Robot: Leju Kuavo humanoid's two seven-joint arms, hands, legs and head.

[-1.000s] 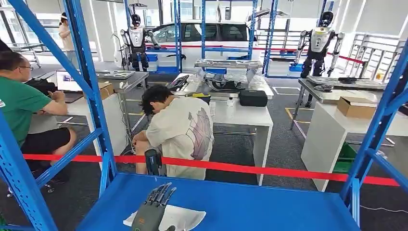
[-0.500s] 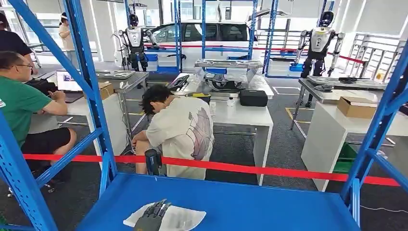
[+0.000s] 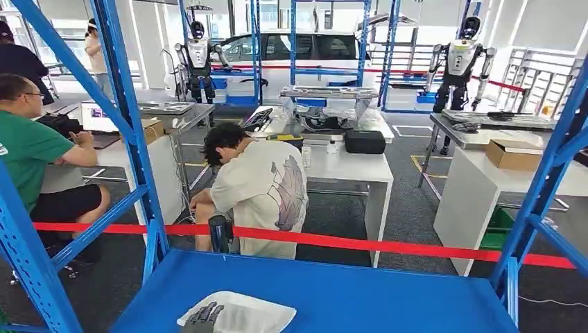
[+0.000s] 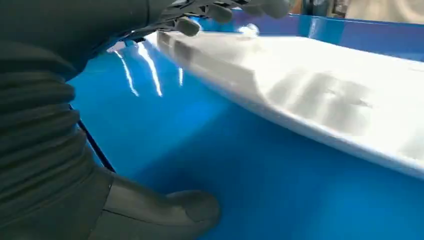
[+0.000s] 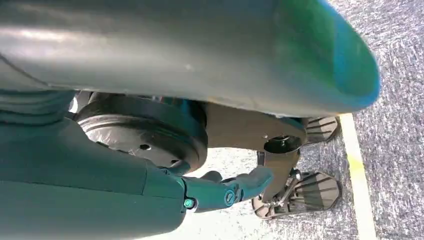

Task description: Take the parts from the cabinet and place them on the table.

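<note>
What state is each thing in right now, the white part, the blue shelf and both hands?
white part: lying flat on the shelf, not lifted.
blue shelf: holds just the part.
left hand: fingers resting over the part's near edge.
right hand: hanging low, holding nothing.

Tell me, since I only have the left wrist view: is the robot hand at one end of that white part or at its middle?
Observer: At an end. In the head view the left robot hand lies on the left end of the white part, which reaches away to the right on the blue shelf.
Operator: Is anyone close behind the shelf?
Observer: Yes. A person crouches just beyond the red tape, back turned to the shelf.
Operator: And the other arm?
Observer: The right wrist view shows the right robot hand hanging over the grey floor with nothing in it.
</note>
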